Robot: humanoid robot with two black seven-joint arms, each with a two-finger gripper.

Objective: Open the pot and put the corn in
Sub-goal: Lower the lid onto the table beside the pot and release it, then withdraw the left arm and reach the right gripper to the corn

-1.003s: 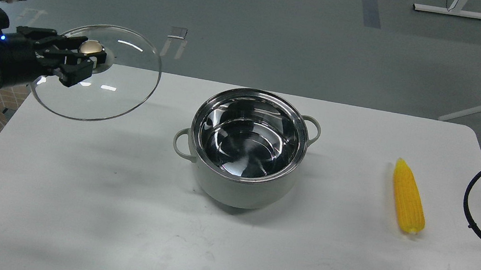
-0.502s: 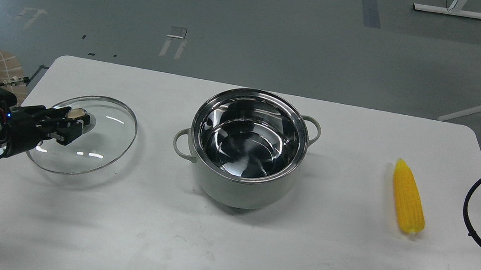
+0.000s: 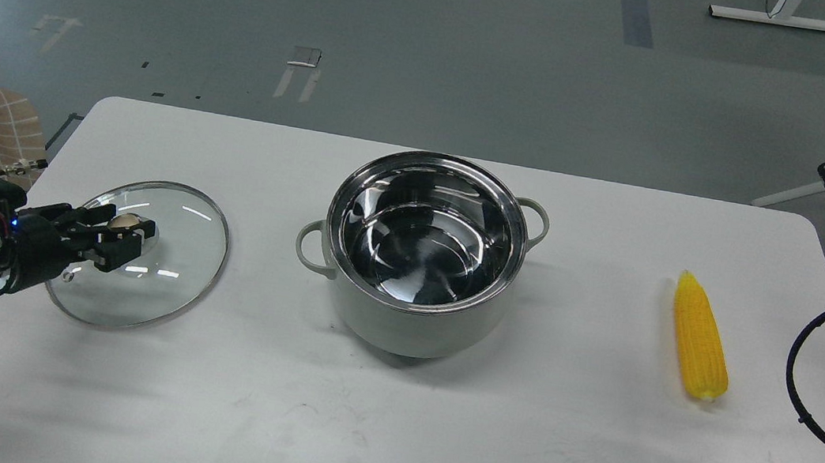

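Now glass lid on table, left tool around knob.

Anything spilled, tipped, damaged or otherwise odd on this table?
Nothing stands out. The round grey-green pot stands upright, open and empty. Its glass lid lies left of it, the left gripper at its knob. The yellow corn cob lies intact on the white table.

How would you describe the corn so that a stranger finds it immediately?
Start from the white table and its open pot in the middle. To the pot's right, lying alone, is the corn: the only bright yellow thing, a tapered cob pointing away from the robot.
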